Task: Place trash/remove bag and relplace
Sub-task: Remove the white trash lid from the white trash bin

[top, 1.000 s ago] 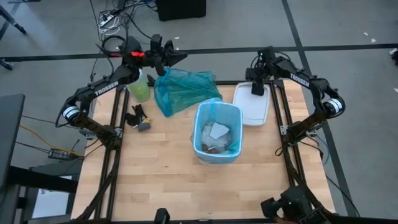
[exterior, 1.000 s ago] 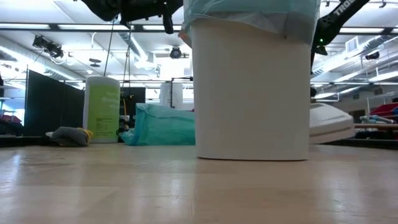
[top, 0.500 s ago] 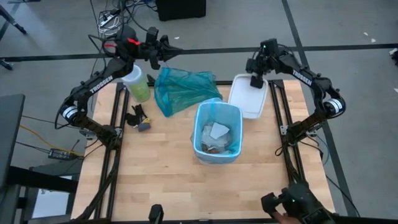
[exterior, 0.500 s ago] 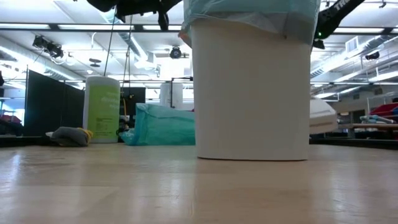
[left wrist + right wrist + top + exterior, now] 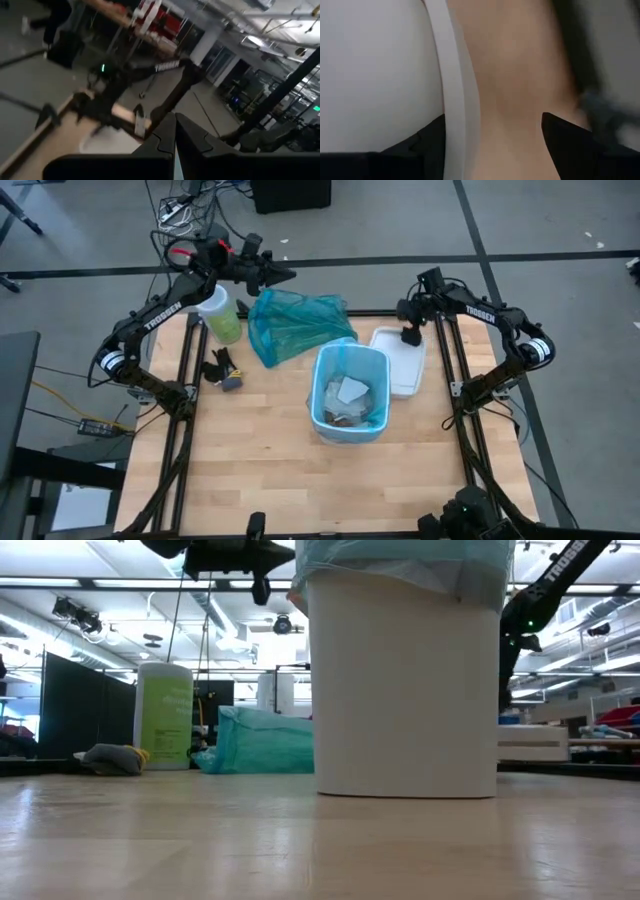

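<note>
The white bin (image 5: 350, 430) stands mid-table, lined with the light-blue bag (image 5: 322, 380), whose top folds over the rim (image 5: 400, 565). Trash (image 5: 348, 395) lies inside: white paper and brown scraps. A white lid (image 5: 395, 365) lies flat on the table, right of the bin. My right gripper (image 5: 410, 337) is open at the lid's far right edge, and the lid's rim (image 5: 456, 90) runs between its fingers. My left gripper (image 5: 278, 277) is shut on nothing, held high above the table's far left, over the teal-green bag (image 5: 292, 325). My right gripper comes slanting down at the lid's far right edge, one finger (image 5: 420, 147) over the lid and the other (image 5: 570, 142) over the bare table. I cannot tell whether either finger touches the lid, which lies flat.
A green wipes canister (image 5: 222, 315) stands at the far left, beside the crumpled teal-green bag. A small dark and grey bundle (image 5: 224, 370) lies near the left edge. The near half of the wooden table (image 5: 280, 480) holds nothing.
My right gripper has come down toward the table at the lid's edge. Half a second ago the lid was tipped up off the table. Now it lies flat, a little nearer the bin and the near edge.
</note>
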